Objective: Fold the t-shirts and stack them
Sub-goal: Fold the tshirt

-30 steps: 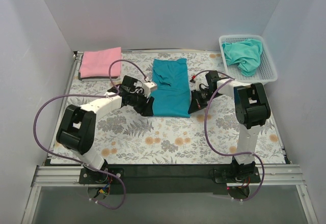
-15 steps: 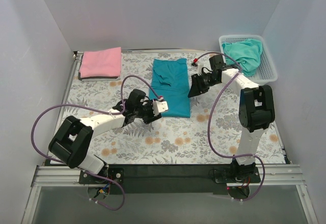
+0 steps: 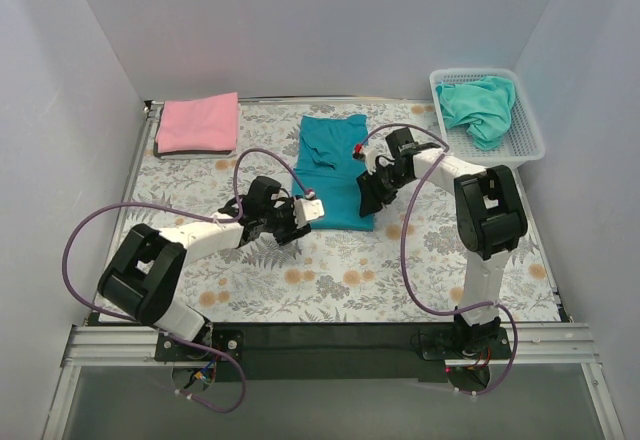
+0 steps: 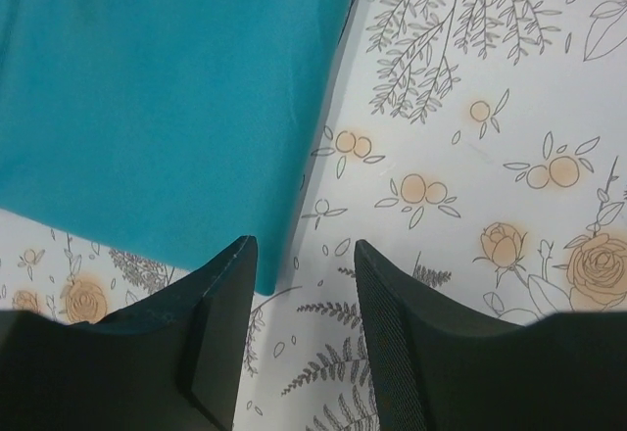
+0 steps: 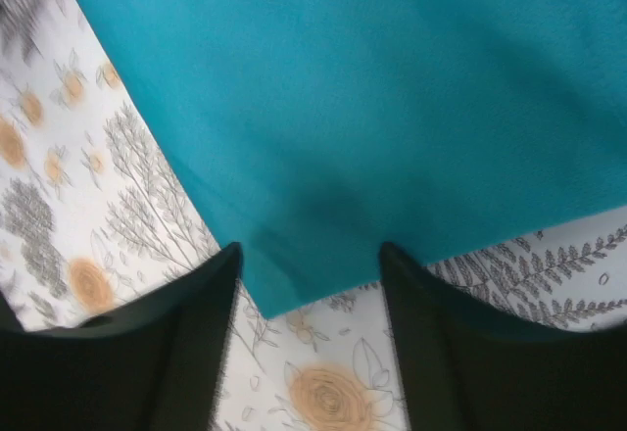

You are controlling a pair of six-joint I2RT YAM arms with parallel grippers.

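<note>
1. Risk, left side: the left end effector [image 3: 303, 212] has its fingers apart and grips nothing. If it closes from here, it may pinch only the top ply of the teal t-shirt [image 3: 333, 170], or catch the printed cover of the tabletop [image 3: 330, 270] as well. Either would probably spoil the fold on lifting.
2. Risk, right side: the right end effector [image 3: 366, 195] is likewise parted and empty. If the two sides lift unevenly, the shirt is likely to skew and land crooked.
3. Position, far left: the pink t-shirt [image 3: 197, 123] lies folded at the far-left corner, well apart from both arms.
4. Left wrist view: the teal shirt's near-left corner lies flat, just ahead of one finger [image 4: 220, 333]. The gap between the fingers sits mostly over bare tabletop.
5. Right wrist view: the near-right corner points into the gap between the fingers, flat and not clamped.
6. Far right: the aqua t-shirt [image 3: 480, 105] sits crumpled and unfolded in the basket [image 3: 530, 140], apart from both end effectors.
</note>
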